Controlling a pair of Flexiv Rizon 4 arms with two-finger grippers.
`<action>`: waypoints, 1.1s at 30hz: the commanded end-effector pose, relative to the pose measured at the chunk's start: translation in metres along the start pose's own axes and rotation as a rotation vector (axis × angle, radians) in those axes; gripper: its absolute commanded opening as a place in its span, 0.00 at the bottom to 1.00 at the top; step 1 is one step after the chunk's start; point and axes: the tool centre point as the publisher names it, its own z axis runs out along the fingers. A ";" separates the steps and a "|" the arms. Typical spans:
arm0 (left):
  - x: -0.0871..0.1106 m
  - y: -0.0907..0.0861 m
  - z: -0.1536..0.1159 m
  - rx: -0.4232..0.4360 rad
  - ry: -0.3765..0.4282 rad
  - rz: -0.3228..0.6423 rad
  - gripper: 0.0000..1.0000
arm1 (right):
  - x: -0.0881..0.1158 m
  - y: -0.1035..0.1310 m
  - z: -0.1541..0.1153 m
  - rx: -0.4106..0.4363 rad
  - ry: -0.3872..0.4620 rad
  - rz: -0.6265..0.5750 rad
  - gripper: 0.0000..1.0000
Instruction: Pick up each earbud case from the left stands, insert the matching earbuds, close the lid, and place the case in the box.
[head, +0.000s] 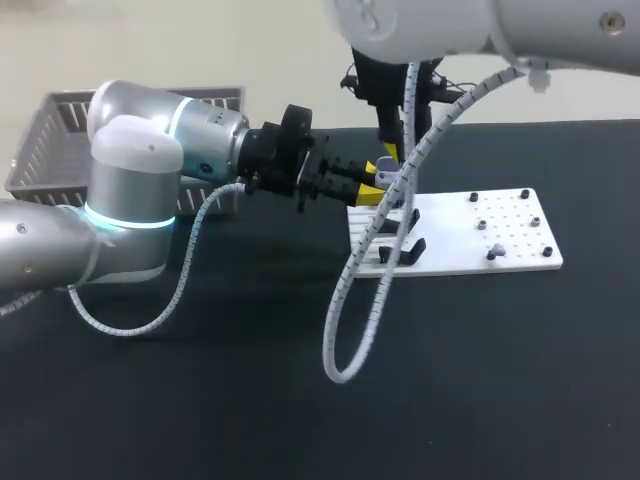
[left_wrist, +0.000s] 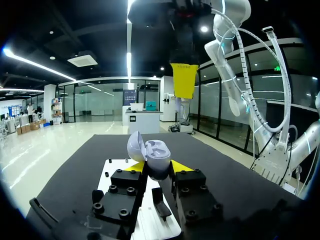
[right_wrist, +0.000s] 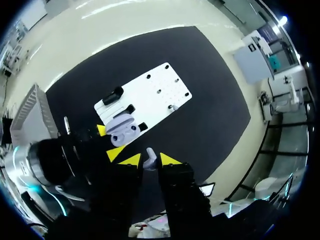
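**Holding the open case beneath the loaded right claw**

Clamping the earbud case (left_wrist: 149, 151) from two sides with the left claw (left_wrist: 156, 169), lid swung open, raised over the left end of the white board (head: 500, 235). Just under the case, black stands (head: 405, 247) along that board edge. Pinching a small pale earbud (right_wrist: 149, 156) between the nearly closed tips of the right claw (right_wrist: 149, 161), directly above the case and apart from it. Note the coiled cable (head: 360, 300) looping down across the board's left end. At the far left of the table (head: 300, 420), well apart from the board: a grey basket (head: 50, 140). Wide stretch of dark table along the board's near and right edges.
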 end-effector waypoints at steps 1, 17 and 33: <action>0.000 0.001 0.000 0.002 0.001 -0.001 0.00 | -0.006 0.001 -0.001 0.001 0.029 0.044 0.00; 0.000 0.001 0.000 0.002 0.001 -0.001 0.00 | -0.010 0.016 0.010 -0.002 0.041 0.104 0.00; 0.000 0.001 0.000 0.002 0.001 -0.001 0.00 | -0.012 0.022 0.021 0.004 0.052 0.103 0.00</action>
